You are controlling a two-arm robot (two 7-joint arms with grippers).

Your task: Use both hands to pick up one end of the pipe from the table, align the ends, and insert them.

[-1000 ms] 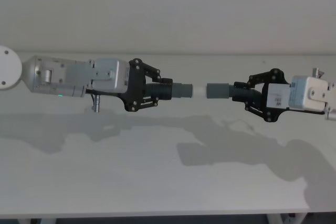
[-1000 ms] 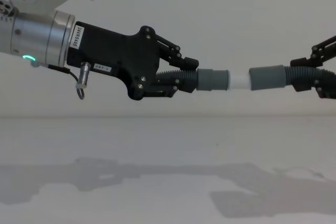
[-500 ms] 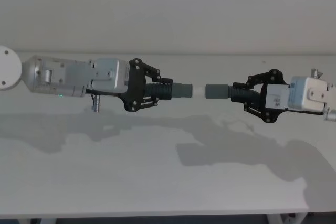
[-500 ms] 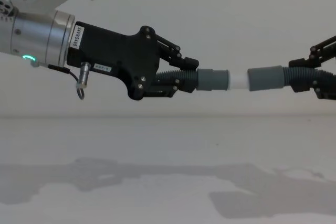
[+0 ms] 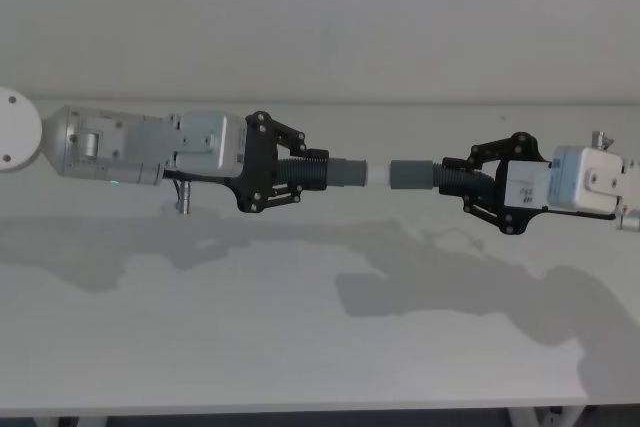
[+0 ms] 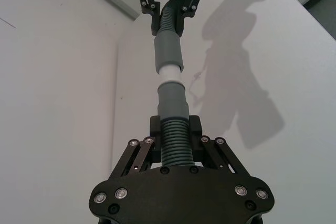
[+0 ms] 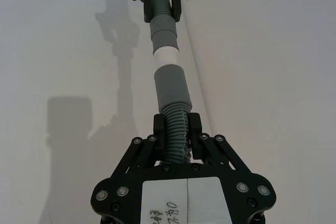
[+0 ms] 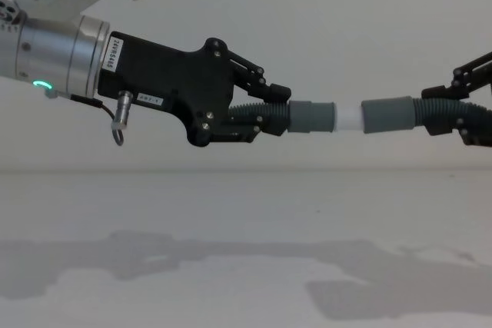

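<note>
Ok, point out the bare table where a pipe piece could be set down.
The table is bare beneath both grippers and toward its near edge. The crowding is in the air: left gripper and right gripper hold the cuffs nearly tip to socket.

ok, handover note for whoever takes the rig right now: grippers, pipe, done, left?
Left gripper: shut on the left pipe piece, held above the table.
Right gripper: shut on the right pipe piece, also held up.
Done: both pieces picked up, ends facing and roughly lined up; the white tip sits at the mouth of the socket.
Left: push the tip fully in.
</note>
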